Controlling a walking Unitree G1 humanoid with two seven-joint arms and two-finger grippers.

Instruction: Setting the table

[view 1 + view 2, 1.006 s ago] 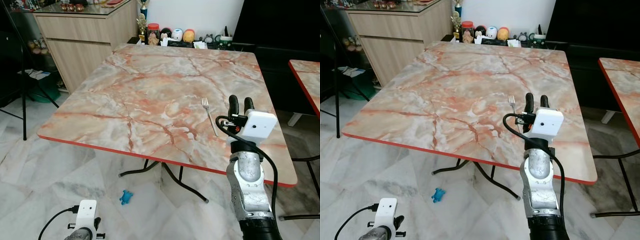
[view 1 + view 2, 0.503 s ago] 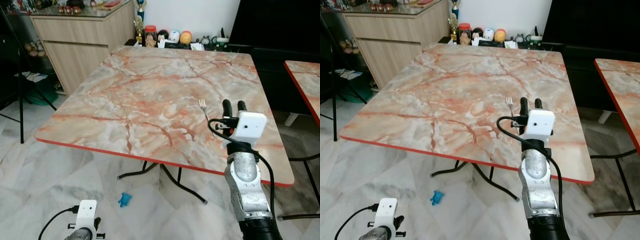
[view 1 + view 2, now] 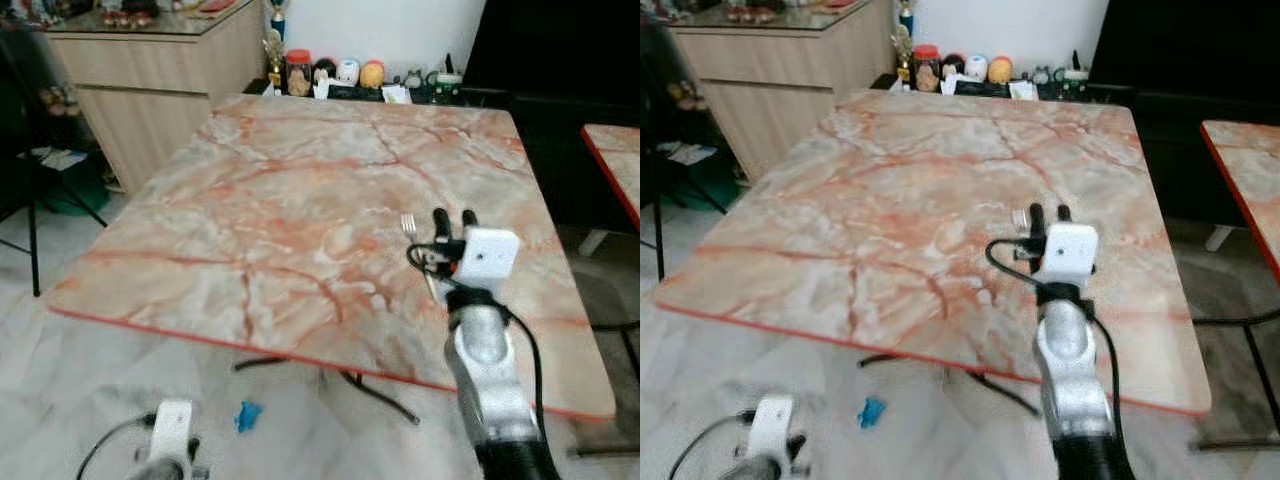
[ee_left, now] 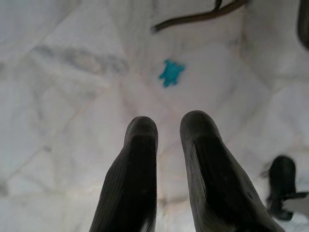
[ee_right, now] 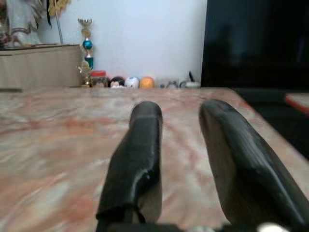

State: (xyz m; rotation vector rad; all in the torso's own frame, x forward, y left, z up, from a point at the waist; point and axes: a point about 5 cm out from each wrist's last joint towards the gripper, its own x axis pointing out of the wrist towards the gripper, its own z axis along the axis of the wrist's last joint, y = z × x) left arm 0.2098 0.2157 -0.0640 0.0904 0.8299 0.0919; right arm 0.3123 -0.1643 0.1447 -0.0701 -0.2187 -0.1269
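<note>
Marble worktop [image 3: 300,190] ahead, red edge along near side. Fork [image 3: 414,240] lies flat on worktop, right of centre, tines pointing away from robot. Right end effector [image 3: 453,217] raised over worktop just beside fork, fingers parted with gap between, nothing held. Left end effector [image 4: 166,130] hangs low over tiled floor [image 4: 72,96], fingers slightly apart, empty. Small blue toy [image 4: 171,72] on floor under worktop. Jars and figurines [image 3: 330,72] beyond far edge. Wooden cabinet [image 3: 150,70] at left.
</note>
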